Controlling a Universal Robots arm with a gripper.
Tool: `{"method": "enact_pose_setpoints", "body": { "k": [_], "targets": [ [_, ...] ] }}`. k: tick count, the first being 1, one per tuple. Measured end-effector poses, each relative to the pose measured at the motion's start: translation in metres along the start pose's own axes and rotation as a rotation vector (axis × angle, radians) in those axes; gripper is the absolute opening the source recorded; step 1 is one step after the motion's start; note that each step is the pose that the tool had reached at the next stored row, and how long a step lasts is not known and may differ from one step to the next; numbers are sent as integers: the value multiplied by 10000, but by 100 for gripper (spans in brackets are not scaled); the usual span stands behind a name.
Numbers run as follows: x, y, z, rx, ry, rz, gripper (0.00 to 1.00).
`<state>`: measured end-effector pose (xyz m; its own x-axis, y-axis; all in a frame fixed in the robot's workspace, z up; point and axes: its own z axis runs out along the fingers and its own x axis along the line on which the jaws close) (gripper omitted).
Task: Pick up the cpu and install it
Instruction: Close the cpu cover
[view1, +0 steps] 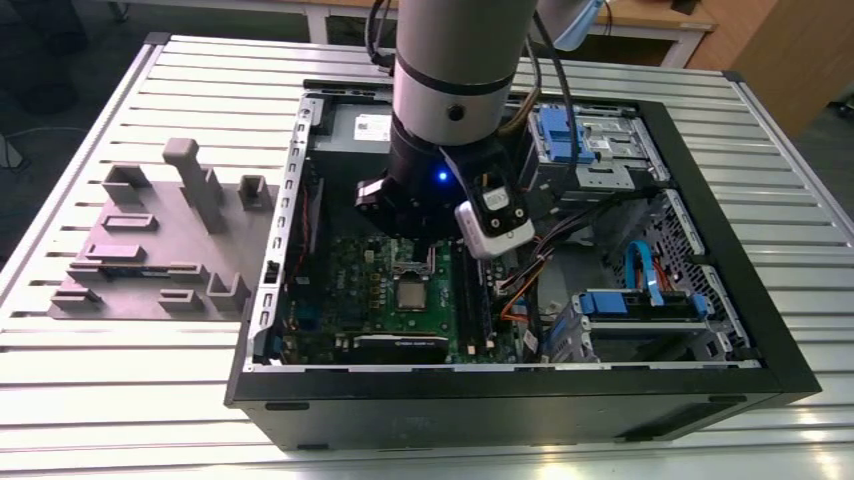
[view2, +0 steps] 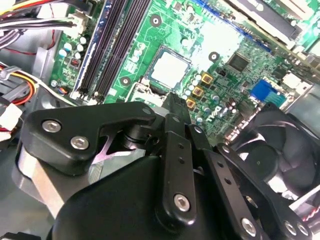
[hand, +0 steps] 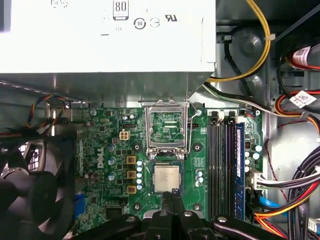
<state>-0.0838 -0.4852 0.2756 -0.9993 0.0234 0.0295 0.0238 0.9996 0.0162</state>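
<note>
1. Ribbed silver metal table (view1: 120, 90) carries an open black desktop computer case (view1: 534, 405), which lies on its side.
2. Grey and silver robot arm (view1: 454, 70) reaches down into the case over the board.
3. Grey moulded plastic fixture block (view1: 134, 250) with slots and posts sits on the table at the exterior view's left, just beside the case.
4. Green printed motherboard (view1: 358, 268) lies flat on the case floor.
5. Pale grey power supply box with a white label (hand: 75, 45) sits at one edge of the board.
6. Round black cooling fan (hand: 30, 190) is beside the board.
7. Long black memory sticks (hand: 220, 160) stand in their slots, near the socket.
8. Black linkage gripper (hand: 172, 194): fingers look pressed together, holding nothing, with tips just at the chip's edge.
9. Silver metal socket frame (hand: 167, 127) is flipped up, standing open next to the chip.
10. The cpu (hand: 166, 179), a small flat square chip with a silvery top, lies flat in the socket on the motherboard, between the memory sticks and the fan.
</note>
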Motion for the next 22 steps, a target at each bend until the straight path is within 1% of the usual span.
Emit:
{"method": "enact_pose_setpoints", "body": {
  "k": [5,7,10,13,15,22],
  "targets": [
    [0,0,-3,2,1,-10,11],
    [0,0,-4,5,2,-81,11],
    [0,0,-4,13,7,-367,11],
    [0,0,-3,28,15,-872,11],
    [0,0,-3,35,18,-1090,11],
    [0,0,-3,35,19,-1120,11]
  ]
}}
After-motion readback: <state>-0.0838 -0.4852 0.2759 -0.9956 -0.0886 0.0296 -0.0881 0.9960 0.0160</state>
